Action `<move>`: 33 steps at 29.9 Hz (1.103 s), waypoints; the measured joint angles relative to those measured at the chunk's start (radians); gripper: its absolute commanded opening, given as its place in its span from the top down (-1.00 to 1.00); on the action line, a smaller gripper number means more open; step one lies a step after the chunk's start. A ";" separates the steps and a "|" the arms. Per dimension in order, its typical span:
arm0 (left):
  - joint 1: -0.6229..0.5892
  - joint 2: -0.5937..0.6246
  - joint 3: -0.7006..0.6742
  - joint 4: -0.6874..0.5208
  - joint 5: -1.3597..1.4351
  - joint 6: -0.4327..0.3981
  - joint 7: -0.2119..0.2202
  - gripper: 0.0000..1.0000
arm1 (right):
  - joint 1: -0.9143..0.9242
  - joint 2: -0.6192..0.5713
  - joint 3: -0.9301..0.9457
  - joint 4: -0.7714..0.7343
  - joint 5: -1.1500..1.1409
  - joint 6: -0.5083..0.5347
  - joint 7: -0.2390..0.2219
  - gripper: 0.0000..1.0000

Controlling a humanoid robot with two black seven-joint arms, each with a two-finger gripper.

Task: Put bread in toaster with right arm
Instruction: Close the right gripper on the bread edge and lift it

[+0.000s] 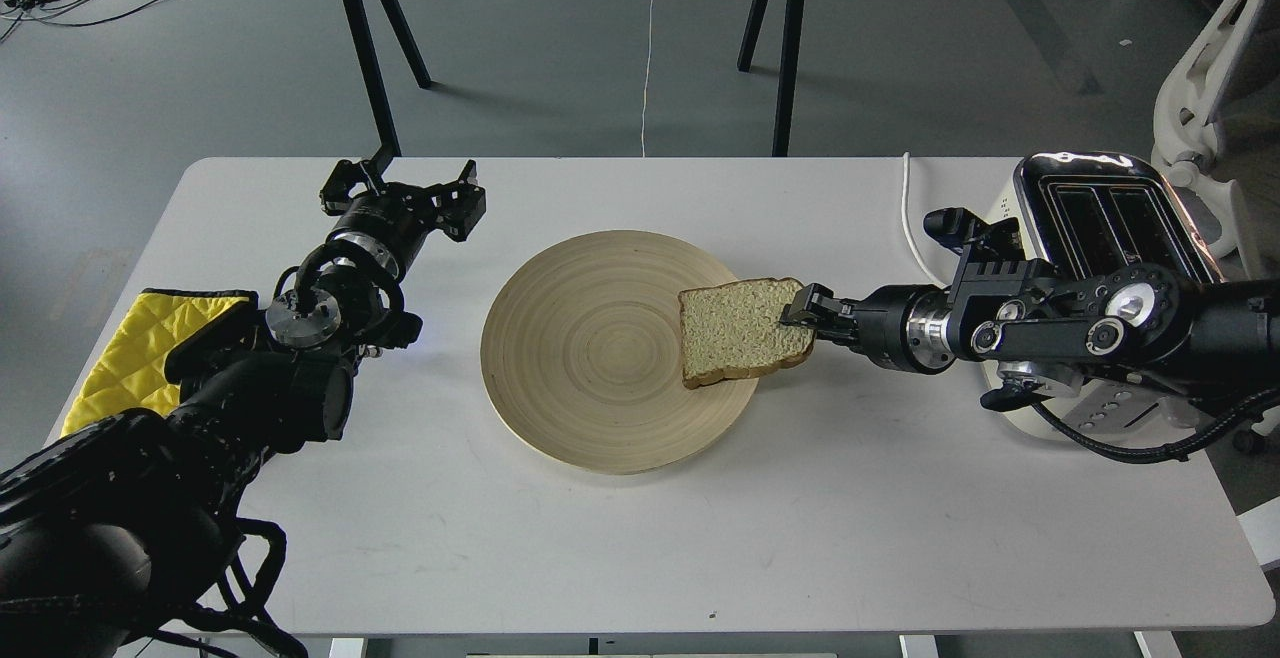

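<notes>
While the white table fills most of the head view, we log items in descending size. Our left arm comes in from the left over a yellow quilted cloth and is idle; our left gripper sits above the table's far left, well apart from the plate, fingers spread with nothing between them.

Our right arm reaches in from the right, crossing in front of the toaster, which stands at the table's right edge with both slots facing up and apparently empty. Its white cord trails across the table toward the far edge.

Round wooden plate: centre of table. The bread lies at the plate's right rim, its right edge overhanging slightly toward the arm.

Our right gripper is at the bread's right crust, fingers narrowed onto that edge; we judge it a pinch on the slice, though the contact is small and dark in view. We cannot tell whether the slice is lifted or resting on the plate.

Progress, as judged: approach and grasp appear made. Remaining: lift clear of the plate, carry right to the toaster, turn the slice edge-down, align with a slot, lower, release. The bulk of the task is outstanding.
</notes>
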 measured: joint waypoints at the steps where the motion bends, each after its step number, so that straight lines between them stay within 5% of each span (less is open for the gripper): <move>1: 0.000 0.000 0.000 0.000 0.000 0.000 0.000 -1.00 | 0.000 0.000 0.000 0.000 0.000 -0.001 0.000 0.51; 33: 0.000 0.000 0.000 0.000 0.000 0.000 0.000 -1.00 | 0.015 -0.016 0.153 0.031 0.001 -0.004 0.014 0.77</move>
